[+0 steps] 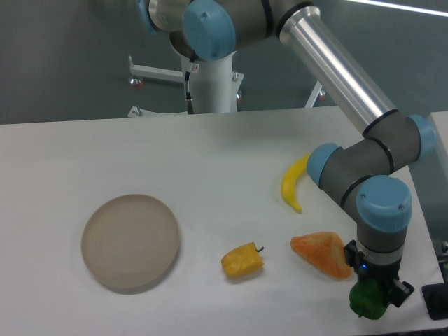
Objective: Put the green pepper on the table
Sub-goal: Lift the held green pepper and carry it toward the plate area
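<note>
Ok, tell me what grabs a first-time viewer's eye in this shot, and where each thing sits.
The big grey and blue arm sweeps from the top centre down to the lower right, where its gripper is shut on the green pepper near the table's front right edge. Next come the bright foods on the white top: a yellow banana, an orange wedge and a yellow pepper. A round beige plate lies bare at left.

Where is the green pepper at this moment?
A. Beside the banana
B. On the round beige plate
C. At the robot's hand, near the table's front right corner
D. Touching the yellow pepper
C: the green pepper sits at the hand, low at the table's front right, far from the plate.
</note>
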Tool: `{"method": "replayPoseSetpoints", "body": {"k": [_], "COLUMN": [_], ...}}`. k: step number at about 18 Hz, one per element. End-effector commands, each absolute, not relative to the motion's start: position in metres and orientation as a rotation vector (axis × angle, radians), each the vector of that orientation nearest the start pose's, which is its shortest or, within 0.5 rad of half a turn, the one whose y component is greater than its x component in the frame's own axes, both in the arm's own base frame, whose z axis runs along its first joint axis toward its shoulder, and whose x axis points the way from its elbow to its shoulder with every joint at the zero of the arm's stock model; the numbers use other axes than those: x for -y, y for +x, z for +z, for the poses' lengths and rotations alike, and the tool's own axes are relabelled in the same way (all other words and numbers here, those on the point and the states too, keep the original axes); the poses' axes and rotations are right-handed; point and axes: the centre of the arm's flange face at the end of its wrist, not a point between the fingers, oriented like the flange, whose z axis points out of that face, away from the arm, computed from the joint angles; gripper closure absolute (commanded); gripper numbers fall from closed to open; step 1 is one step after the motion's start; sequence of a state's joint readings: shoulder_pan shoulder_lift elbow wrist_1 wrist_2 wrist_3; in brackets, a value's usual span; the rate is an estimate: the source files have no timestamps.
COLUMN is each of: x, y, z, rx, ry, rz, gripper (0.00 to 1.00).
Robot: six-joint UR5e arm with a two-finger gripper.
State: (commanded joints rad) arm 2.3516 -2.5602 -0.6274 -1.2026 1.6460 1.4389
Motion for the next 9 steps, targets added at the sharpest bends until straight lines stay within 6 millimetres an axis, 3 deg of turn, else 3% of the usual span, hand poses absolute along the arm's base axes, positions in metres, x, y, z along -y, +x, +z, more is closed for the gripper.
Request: {"method": "replayPoseSetpoints", "body": {"k": [6,9], "x": [-0.713,-0.706], "y": [-0.516,-0.508], "z": [0.312,0.321], "rx": [-0.976,-0.975], "ry": [-2.871,-2.872], "rz": [0.477,0.451], "gripper": [0.58,0.58]}}
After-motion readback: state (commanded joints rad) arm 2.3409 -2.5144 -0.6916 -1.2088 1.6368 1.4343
